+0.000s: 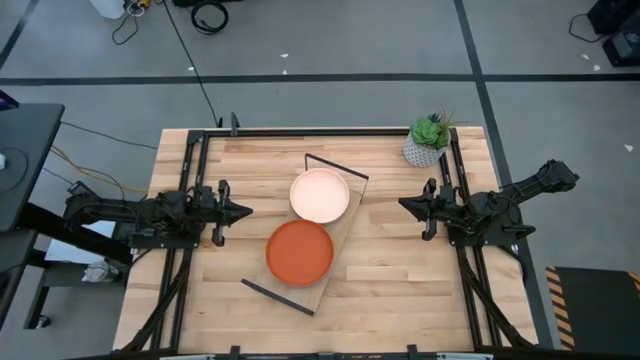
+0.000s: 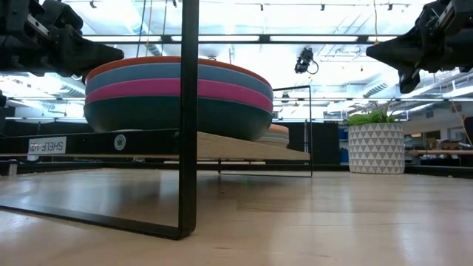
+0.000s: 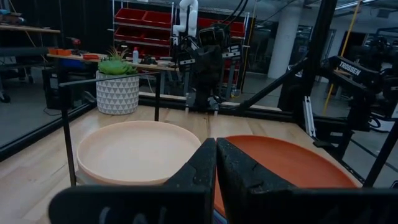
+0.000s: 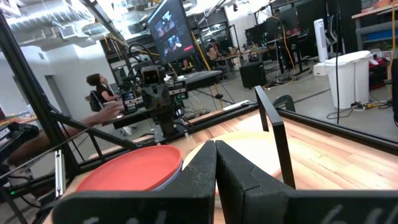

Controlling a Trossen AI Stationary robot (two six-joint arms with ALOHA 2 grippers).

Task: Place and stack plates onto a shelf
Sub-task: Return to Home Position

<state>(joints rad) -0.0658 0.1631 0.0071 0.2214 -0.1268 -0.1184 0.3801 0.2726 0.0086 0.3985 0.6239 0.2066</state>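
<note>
The light-wood shelf [image 1: 298,295] lies diagonally mid-surface, carrying two stacks side by side: one topped by the pale cream plate [image 1: 320,195], the other with the orange-red plate [image 1: 299,252] over the light blue plate [image 2: 148,74], magenta plate [image 2: 222,90] and dark teal plate [image 2: 148,114].

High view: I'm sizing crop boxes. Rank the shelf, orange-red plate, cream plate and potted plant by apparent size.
1. shelf
2. orange-red plate
3. cream plate
4. potted plant, smallest
</note>
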